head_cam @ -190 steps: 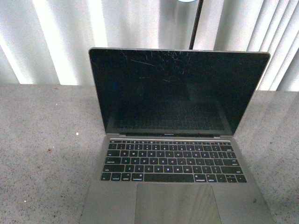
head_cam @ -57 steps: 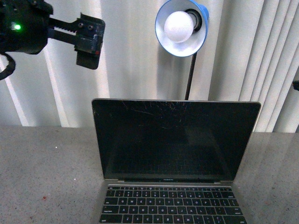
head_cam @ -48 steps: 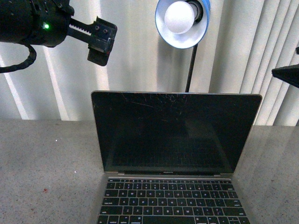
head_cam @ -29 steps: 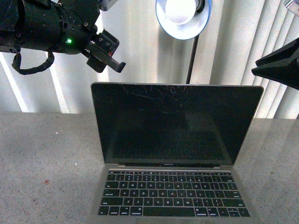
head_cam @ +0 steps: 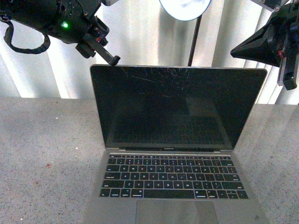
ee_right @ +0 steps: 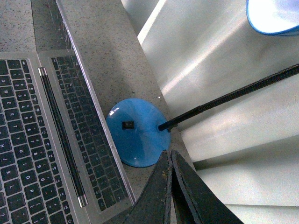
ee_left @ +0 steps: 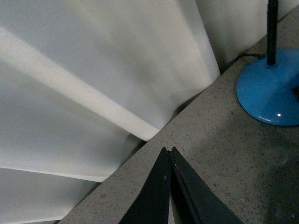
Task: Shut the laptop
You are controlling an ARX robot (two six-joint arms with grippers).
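The silver-grey laptop [head_cam: 173, 154] stands open on the grey table, its scratched black screen upright and facing me. It also shows in the right wrist view [ee_right: 51, 140], keyboard and screen edge-on. My left gripper [head_cam: 113, 59] is shut and empty, its tip at the screen's top left corner, behind the lid; in the left wrist view [ee_left: 168, 150] it points at bare table. My right gripper [head_cam: 233, 51] is shut and empty, above the screen's top right corner; in the right wrist view [ee_right: 169, 154] it hangs behind the lid.
A blue desk lamp stands behind the laptop: shade [head_cam: 184, 7] at the top middle, black stem, round blue base [ee_right: 138, 133], also in the left wrist view [ee_left: 271, 91]. White vertical blinds [head_cam: 140, 32] close off the table's far edge. The grey speckled table [head_cam: 46, 140] extends on both sides.
My left gripper has come down and right to the screen's top left corner. My right gripper has moved further into view at the top right. The laptop stays open.
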